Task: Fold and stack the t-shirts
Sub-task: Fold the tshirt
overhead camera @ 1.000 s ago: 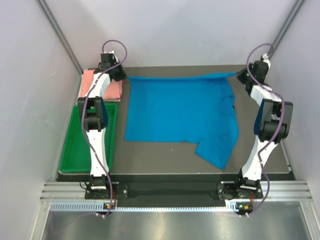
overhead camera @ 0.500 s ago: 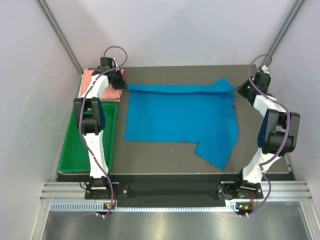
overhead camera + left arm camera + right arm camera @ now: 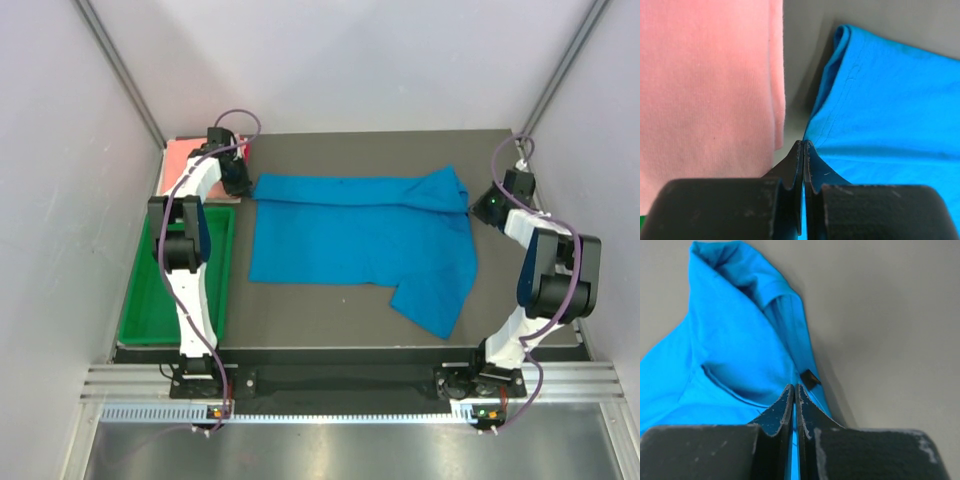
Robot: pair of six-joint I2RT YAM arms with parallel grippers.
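The bright blue t-shirt (image 3: 360, 235) lies spread on the dark table, its far edge folded over toward me. My left gripper (image 3: 247, 187) is shut on its far left corner (image 3: 840, 125). My right gripper (image 3: 476, 208) is shut on its far right corner (image 3: 740, 340), beside the bunched sleeve. The salmon pink t-shirt (image 3: 185, 160) lies folded at the far left, just left of my left gripper; it fills the left of the left wrist view (image 3: 705, 85). A blue sleeve hangs out toward the front right.
A green plastic tray (image 3: 140, 300) stands along the table's left edge, in front of the pink shirt. The dark table (image 3: 330, 320) shows bare along the front. Grey walls close in on both sides.
Both grippers have moved toward me from the table's far edge, dragging the blue shirt's far edge over its body. The shirt now reaches less far back.
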